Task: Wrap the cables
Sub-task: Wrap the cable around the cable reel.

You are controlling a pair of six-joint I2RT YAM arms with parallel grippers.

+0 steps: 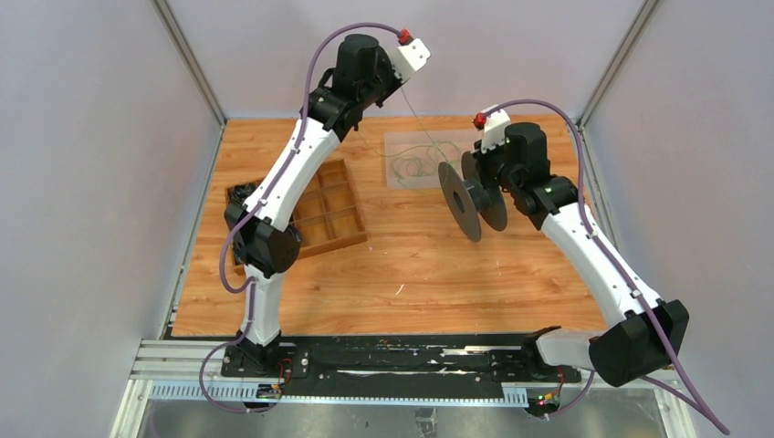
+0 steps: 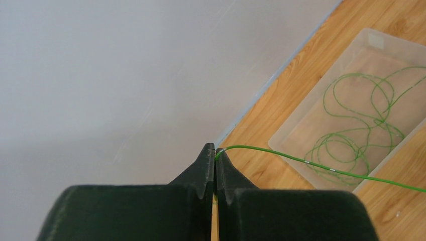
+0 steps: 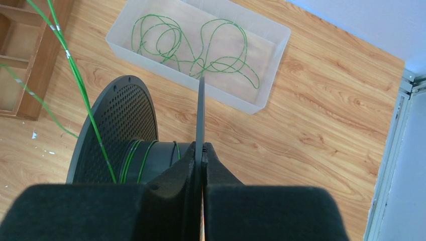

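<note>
WRAPPING BARELY BEGUN: High above and to the left of the clear tray (image 3: 150,61), the left gripper (image 2: 215,153) presses its jaws together partway along one of the thin green cables (image 2: 321,167). The strand runs from the fingertips down across the tray's rim. Just right of the tray, the right gripper (image 3: 202,150) is clamped tight on the edge of one flange of a black spool (image 3: 115,125), holding it off the table (image 1: 411,274). A few green turns already sit on the spool's hub. Most of the wire lies in loose, overlapping loops inside the tray, so by the look of it the bulk of the winding is left to do. A wooden compartment box (image 1: 333,214) sits to the tray's left, apart from it.

The right wrist view alone shows the turns on the hub and the strands rising from it; whether these are one cable or several is hard to say at this thinness. The left wrist view alone shows the pinch itself. Only the overhead view takes in both arms at once, and there the wire is little more than a faint line above the tray.
</note>
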